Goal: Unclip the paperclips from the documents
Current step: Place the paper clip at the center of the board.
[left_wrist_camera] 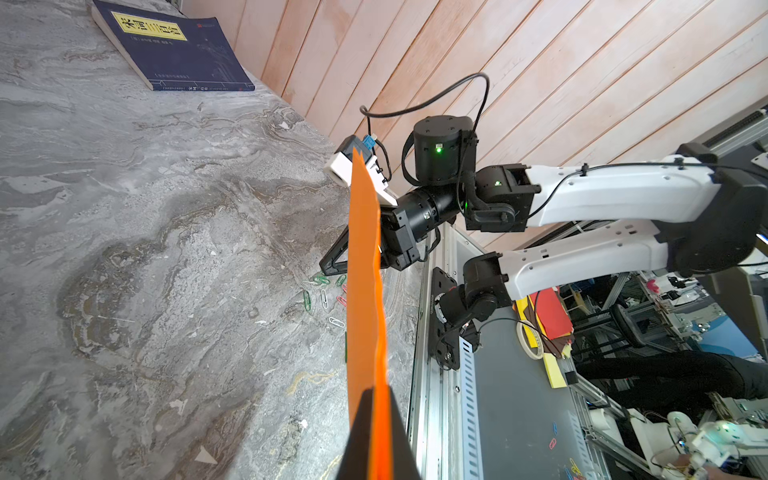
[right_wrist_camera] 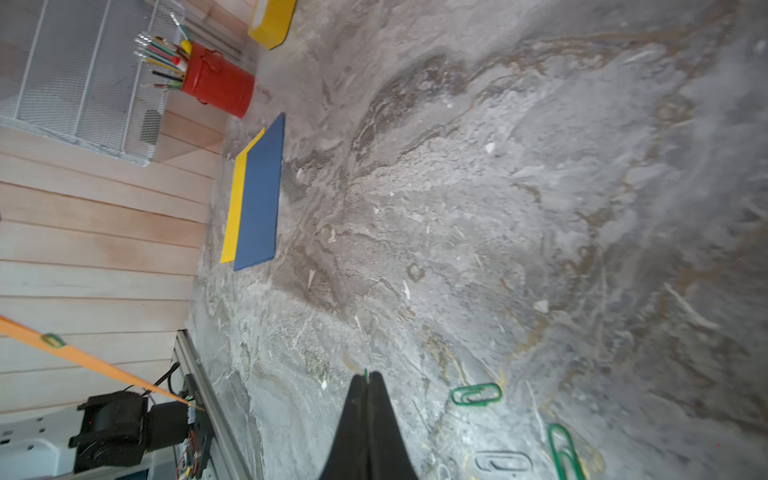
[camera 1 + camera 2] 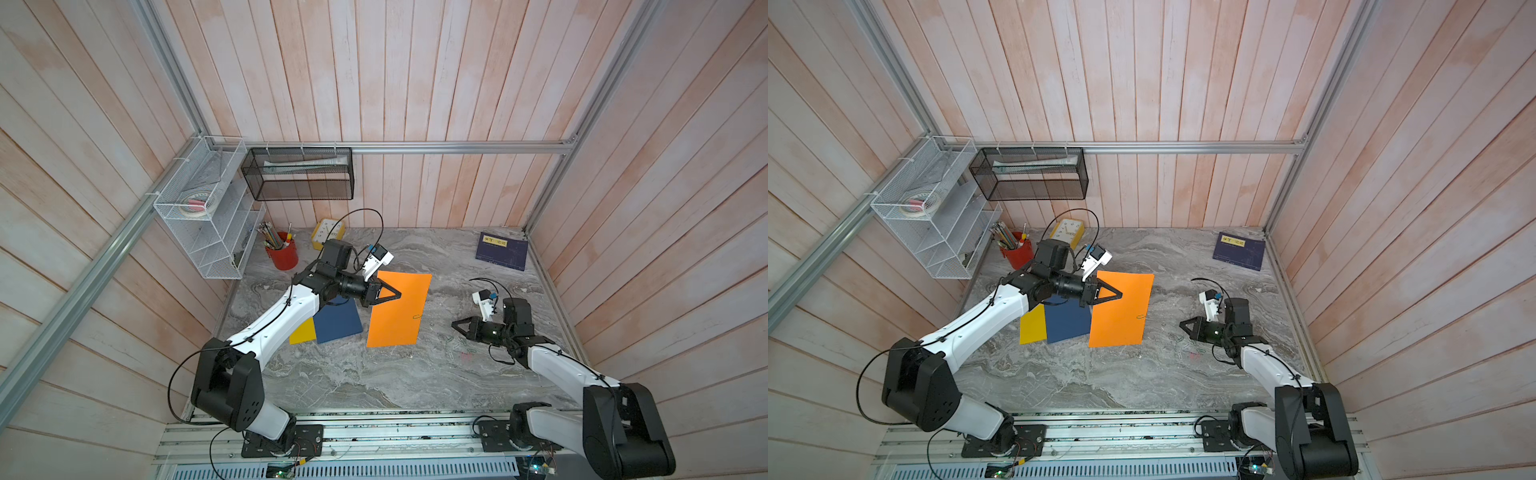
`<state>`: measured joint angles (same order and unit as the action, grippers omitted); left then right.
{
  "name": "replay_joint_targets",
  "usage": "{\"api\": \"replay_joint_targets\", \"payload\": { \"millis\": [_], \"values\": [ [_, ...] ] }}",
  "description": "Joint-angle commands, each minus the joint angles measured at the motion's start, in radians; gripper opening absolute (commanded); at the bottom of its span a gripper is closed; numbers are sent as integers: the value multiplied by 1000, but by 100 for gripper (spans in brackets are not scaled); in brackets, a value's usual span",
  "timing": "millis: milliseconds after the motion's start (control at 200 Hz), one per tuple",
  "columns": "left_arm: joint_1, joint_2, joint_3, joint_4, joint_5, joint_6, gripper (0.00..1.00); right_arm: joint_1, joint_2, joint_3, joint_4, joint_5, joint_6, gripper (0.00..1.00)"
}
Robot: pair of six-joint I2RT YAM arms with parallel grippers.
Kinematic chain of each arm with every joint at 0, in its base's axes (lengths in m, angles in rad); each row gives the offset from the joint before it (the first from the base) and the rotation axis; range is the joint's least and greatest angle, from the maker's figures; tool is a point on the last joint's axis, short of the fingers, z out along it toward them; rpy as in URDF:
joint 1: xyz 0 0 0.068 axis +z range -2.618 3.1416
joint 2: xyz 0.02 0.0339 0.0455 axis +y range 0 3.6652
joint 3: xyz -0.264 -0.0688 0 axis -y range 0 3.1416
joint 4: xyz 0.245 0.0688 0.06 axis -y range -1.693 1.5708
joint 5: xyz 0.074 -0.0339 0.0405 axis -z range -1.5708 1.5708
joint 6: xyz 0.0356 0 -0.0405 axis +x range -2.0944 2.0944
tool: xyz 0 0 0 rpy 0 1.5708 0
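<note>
On the left the yellow sheet [image 3: 302, 332] and blue sheet [image 3: 338, 322] lie flat on the table [image 3: 332, 382], blue partly on top, with no clip I can see. In the middle the left gripper [image 3: 399, 294] pinches the left side of the orange sheet [image 3: 399, 326] and holds it up, I think so the green clip [image 3: 417, 316] on its right edge hangs free. On the right the right gripper [image 3: 454, 325] sits low with fingers [image 2: 353, 415] pressed together and a tiny green bit at the tip, loose clips [image 2: 476, 394] lie beside it, the book [image 3: 502, 251] is far away, and nothing stands between it and the sheet.
</note>
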<state>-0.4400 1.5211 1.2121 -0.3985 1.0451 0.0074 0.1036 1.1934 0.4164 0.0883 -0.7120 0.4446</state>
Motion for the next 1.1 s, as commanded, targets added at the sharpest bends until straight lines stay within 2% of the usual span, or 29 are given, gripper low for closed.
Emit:
{"api": "replay_joint_targets", "payload": {
  "millis": [0,490,800,1095],
  "values": [
    [3,-6,-17,29,1,3,0,-3,23,-18,-59,101,5,3],
    [4,5,-16,34,4,0,0,21,117,-7,-129,204,-14,6],
    [3,-3,-19,30,0,2,0,63,121,31,-191,276,-30,22],
    [4,-6,-23,30,0,1,0,70,80,75,-258,310,-53,23]
  ]
}}
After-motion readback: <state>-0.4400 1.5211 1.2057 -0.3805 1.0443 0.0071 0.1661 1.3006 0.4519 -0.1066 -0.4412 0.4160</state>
